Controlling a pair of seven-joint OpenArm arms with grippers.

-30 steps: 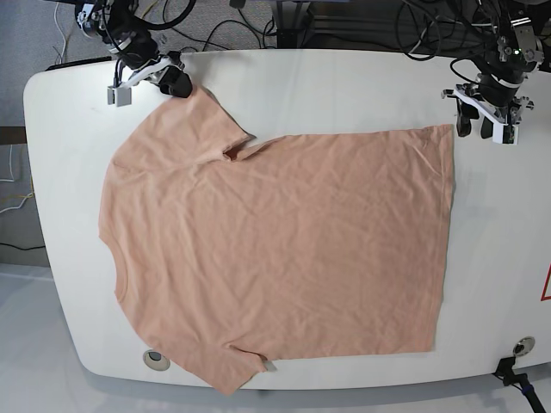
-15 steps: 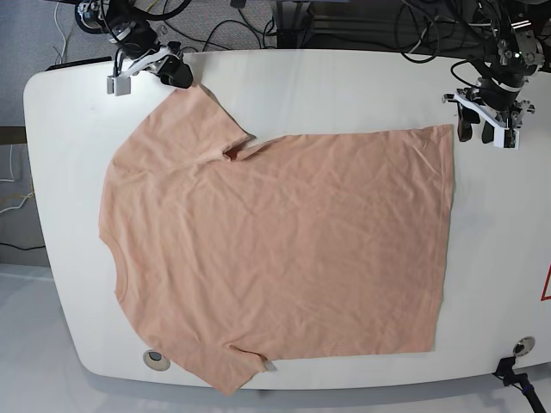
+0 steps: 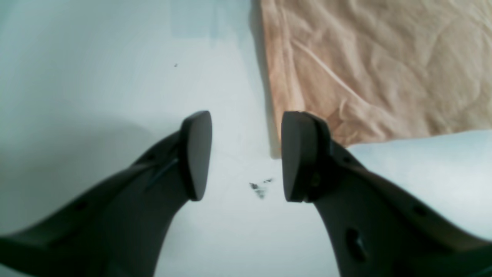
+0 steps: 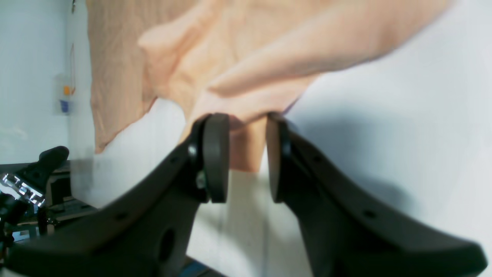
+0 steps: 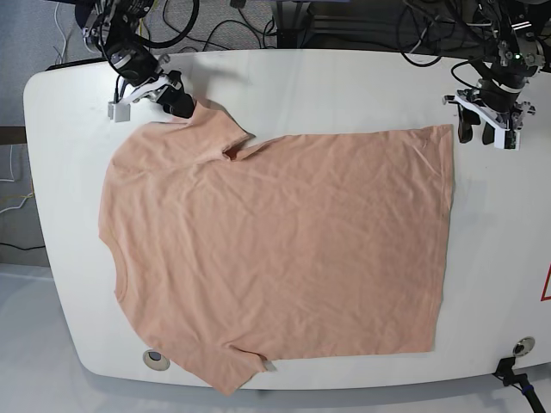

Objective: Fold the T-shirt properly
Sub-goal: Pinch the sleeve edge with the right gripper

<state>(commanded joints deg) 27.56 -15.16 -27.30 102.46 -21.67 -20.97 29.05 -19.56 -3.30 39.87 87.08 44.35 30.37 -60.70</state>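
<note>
While the T-shirt (image 5: 275, 249) lies spread flat and plain side up over most of the white table (image 5: 344, 86), its upper sleeve (image 5: 202, 120) is lifted at the far left corner, where the right gripper (image 4: 246, 161) has its jaws closed on the sleeve edge, a fold of peach cloth pinched between the pads. At the far right, the left gripper (image 3: 246, 157) hovers with jaws apart and nothing between them, just beside the hem corner (image 3: 307, 130) of the shirt, above a small dark smudge (image 3: 259, 188) on the tabletop.
</note>
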